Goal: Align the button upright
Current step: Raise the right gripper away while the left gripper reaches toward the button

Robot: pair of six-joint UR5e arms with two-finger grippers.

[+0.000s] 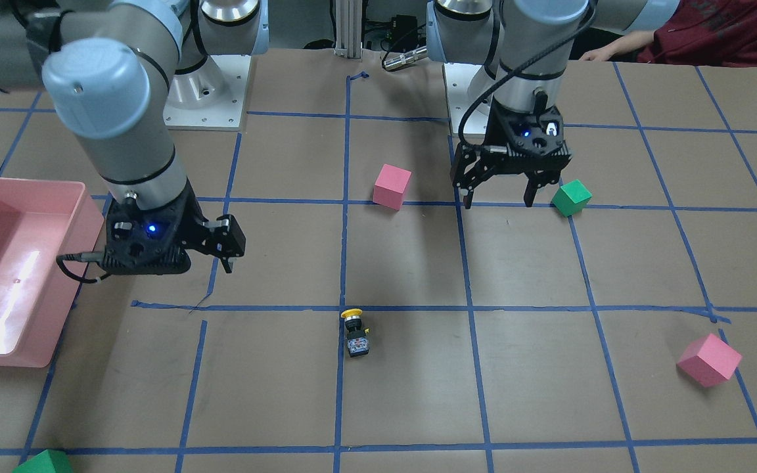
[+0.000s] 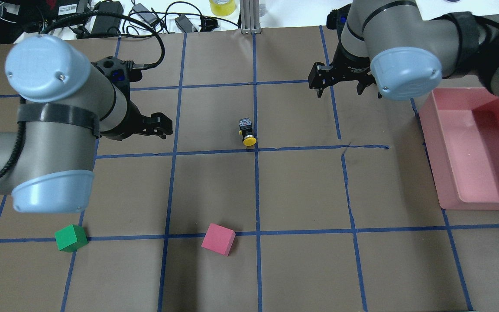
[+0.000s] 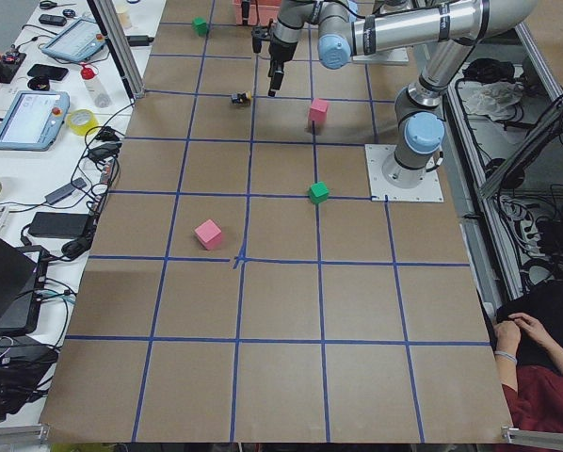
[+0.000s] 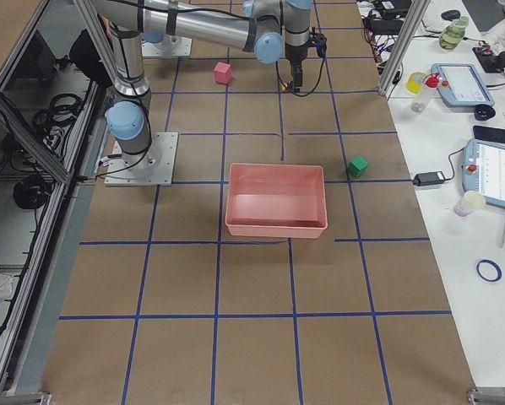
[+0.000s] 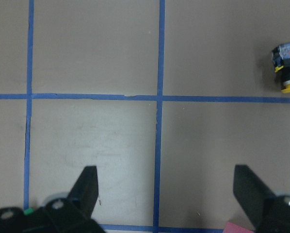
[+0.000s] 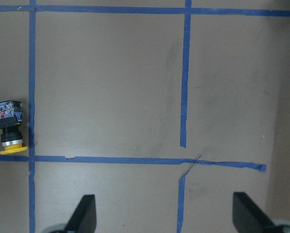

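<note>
plainly, the button (image 1: 355, 332) lies sideways — left fingers (image 5: 87, 189), right fingers (image 6: 85, 214) spread.

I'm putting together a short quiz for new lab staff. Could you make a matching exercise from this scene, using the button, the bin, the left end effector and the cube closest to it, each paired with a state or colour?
Things:
1. button
2. bin
3. left end effector
4. cube nearest the left end effector

States:
A. pink
B. lying on its side, yellow cap toward the robot
C. open, holding nothing
D. pink, nothing inside

Pairs: 1-B, 2-D, 3-C, 4-A
</note>
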